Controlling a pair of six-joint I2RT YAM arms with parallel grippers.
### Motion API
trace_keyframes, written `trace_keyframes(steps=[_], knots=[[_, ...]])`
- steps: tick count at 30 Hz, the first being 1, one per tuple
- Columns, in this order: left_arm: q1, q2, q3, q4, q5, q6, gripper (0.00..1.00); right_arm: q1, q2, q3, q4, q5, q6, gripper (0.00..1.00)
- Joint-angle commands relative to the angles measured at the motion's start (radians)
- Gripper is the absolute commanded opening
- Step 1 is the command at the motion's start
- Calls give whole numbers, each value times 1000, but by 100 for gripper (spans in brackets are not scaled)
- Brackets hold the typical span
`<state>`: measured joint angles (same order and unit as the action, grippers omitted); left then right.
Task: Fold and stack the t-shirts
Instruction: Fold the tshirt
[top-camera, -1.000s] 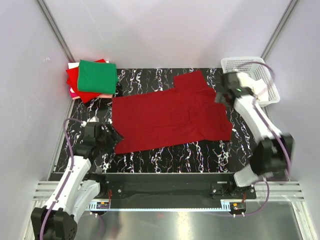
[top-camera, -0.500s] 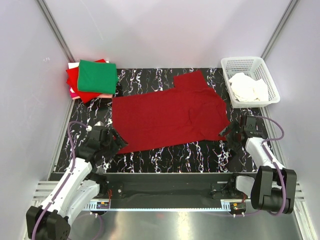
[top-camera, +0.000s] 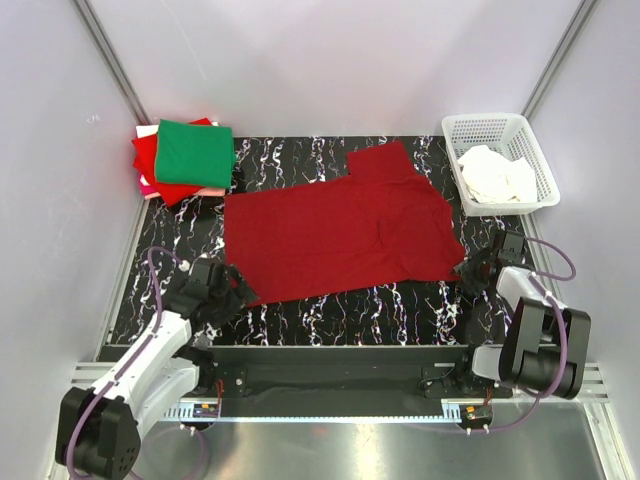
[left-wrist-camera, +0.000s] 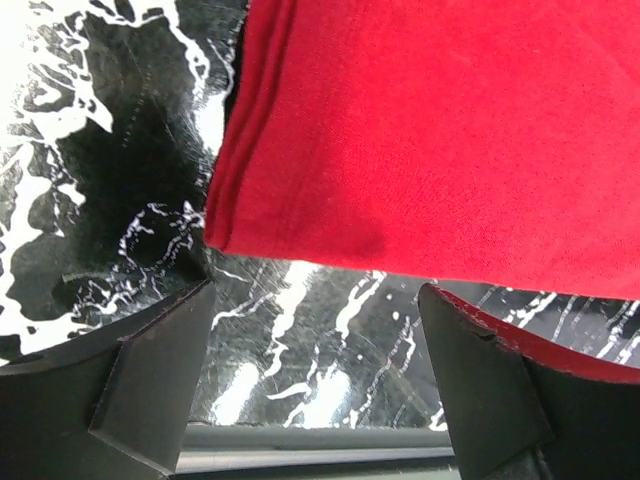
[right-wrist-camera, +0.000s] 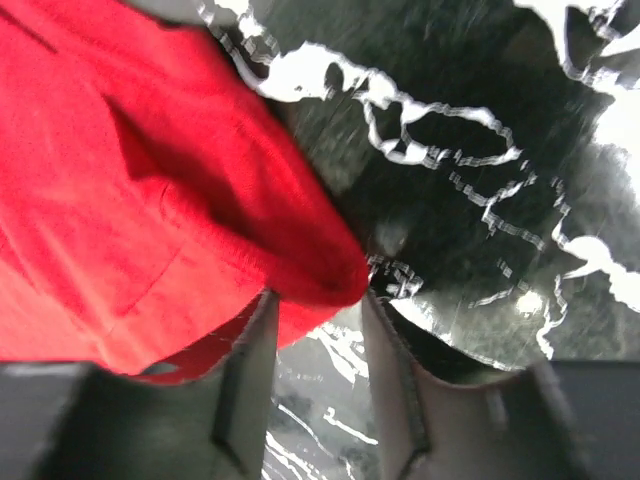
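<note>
Corners matter: left claw (left-wrist-camera: 315, 300) is gaping before one near corner of the crimson t-shirt (left-wrist-camera: 450, 120), right claw (right-wrist-camera: 318, 300) is sitting narrowly apart at the other; both need scooping low, pinching evenly.

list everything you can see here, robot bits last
spread t-shirt: 1, dark red, flat on the middle of the table
folded shirts: 1 stack, green on top with bright red and pale pink under it, far left corner
basket: 1, white lattice, far right corner
cloth: white, crumpled inside the basket, count unclear
table: 1, black with white marbling
left gripper: 1, black, open at the spread t-shirt's near left corner
right gripper: 1, black, fingers a little apart at the spread t-shirt's near right corner
</note>
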<state>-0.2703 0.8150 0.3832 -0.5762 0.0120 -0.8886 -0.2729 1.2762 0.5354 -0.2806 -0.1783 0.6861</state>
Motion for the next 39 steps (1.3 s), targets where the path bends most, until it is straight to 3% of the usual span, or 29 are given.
trace_keyframes(steps=[1,8,11,12,14,15,16,20,26,39], knots=[[-6,16,-17,84,-52,-9,89,-14,49,51,41,-38,-7,42],[-6,88,-33,147,-107,-9,91,-15,63,55,58,-67,-17,31],[-6,121,-32,189,-118,-3,80,-15,72,57,60,-78,-20,21],[-6,136,-30,199,-118,2,73,-17,75,58,60,-78,-20,18],[-6,157,-24,216,-124,10,26,-17,81,63,58,-78,-23,6],[-6,162,-20,219,-126,11,9,-17,83,64,55,-78,-25,0],[-6,168,-15,214,-129,14,0,-17,83,67,49,-70,-28,0],[-4,133,68,69,-139,2,0,-17,55,78,-11,-35,-40,0],[-4,-49,230,-189,-199,-19,0,-17,-98,100,-149,22,-22,0],[-18,-240,243,-410,-139,-87,1,-17,-291,129,-391,54,-5,0]])
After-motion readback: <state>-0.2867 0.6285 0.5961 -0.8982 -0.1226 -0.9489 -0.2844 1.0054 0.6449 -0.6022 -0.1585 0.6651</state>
